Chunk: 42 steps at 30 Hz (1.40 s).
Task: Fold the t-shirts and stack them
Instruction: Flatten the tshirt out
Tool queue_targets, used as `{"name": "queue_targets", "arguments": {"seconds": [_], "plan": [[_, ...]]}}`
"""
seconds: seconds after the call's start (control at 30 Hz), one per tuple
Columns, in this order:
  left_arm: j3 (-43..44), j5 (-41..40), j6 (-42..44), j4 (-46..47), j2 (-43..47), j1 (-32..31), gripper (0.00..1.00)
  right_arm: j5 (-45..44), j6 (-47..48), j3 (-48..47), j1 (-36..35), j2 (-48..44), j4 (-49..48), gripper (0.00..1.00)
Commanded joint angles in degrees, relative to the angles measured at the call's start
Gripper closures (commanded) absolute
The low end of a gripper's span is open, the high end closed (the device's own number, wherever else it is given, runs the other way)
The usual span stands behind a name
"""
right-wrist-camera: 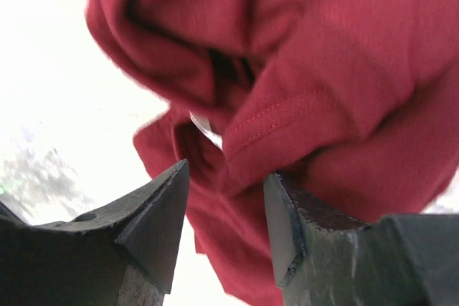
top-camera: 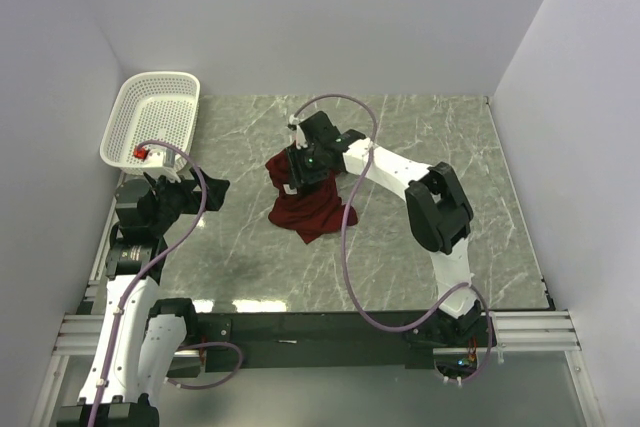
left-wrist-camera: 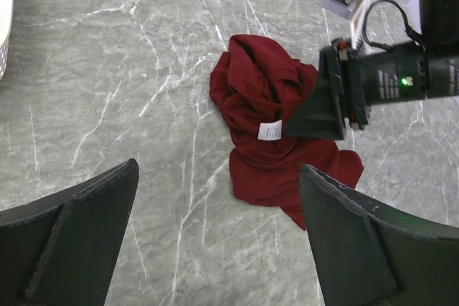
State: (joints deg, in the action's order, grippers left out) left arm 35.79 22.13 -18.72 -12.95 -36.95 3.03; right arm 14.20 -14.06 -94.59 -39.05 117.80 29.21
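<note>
Cloth sits bunched in the middle of the marble table (top-camera: 440,137). The maroon t-shirt (top-camera: 312,209) is a crumpled heap, not spread out, and its white neck label (left-wrist-camera: 270,130) shows near the middle. The right gripper (top-camera: 303,165) is down at the far edge of the heap, close to that label. I take that as going for the collar, so the shirt can be lifted and shaken open. In its wrist view the fingers (right-wrist-camera: 154,220) stand part open, with a stitched fold of fabric hanging right at the gap. The cloth seems to brush one finger, but I see no clamp on it. The left gripper (top-camera: 190,192) hovers well off to the left, near the white mesh basket (top-camera: 150,117). Its jaws are spread wide and empty, pointed towards the shirt. It is likely held back to leave room, ready to take a second corner. By my reckoning no folding is done yet, and the shirt needs flattening first.
</note>
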Motion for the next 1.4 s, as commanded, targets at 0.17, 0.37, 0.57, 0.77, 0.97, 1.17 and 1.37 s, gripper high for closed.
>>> {"name": "queue_targets", "arguments": {"seconds": [0.17, 0.37, 0.57, 0.77, 0.97, 1.17, 1.37], "plan": [[0.4, 1.1, 0.8, 1.8, 0.6, -0.1, 0.01, -1.4, 1.1, -4.6, -0.4, 1.1, 0.4, 0.54], [0.4, 1.2, 0.8, 1.6, 0.7, -0.1, 0.01, -6.5, 1.1, -3.1, -0.5, 1.9, 0.4, 0.58], [0.3, 1.5, 0.8, 1.8, 1.0, -0.1, 0.01, -6.7, 5.5, -5.9, -0.2, 2.0, 2.3, 0.94], [-0.1, 4.1, 0.6, 2.7, 1.3, -0.1, 0.0, -1.1, 21.5, -4.0, 0.7, -11.1, 6.8, 1.0], [-0.3, 5.0, 0.4, 3.2, 1.4, -0.1, 0.01, 9.4, 28.4, 9.4, 12.3, -30.0, 6.4, 1.0], [-0.5, 8.8, 0.0, 4.2, 0.6, -0.2, 0.01, 15.1, 30.9, 23.4, 29.6, -39.3, 8.1, 1.0], [-1.0, 13.7, -1.1, 5.7, -2.2, -0.6, 0.01, 13.4, 35.1, 32.6, 44.1, -42.7, 3.8, 1.0]]}}
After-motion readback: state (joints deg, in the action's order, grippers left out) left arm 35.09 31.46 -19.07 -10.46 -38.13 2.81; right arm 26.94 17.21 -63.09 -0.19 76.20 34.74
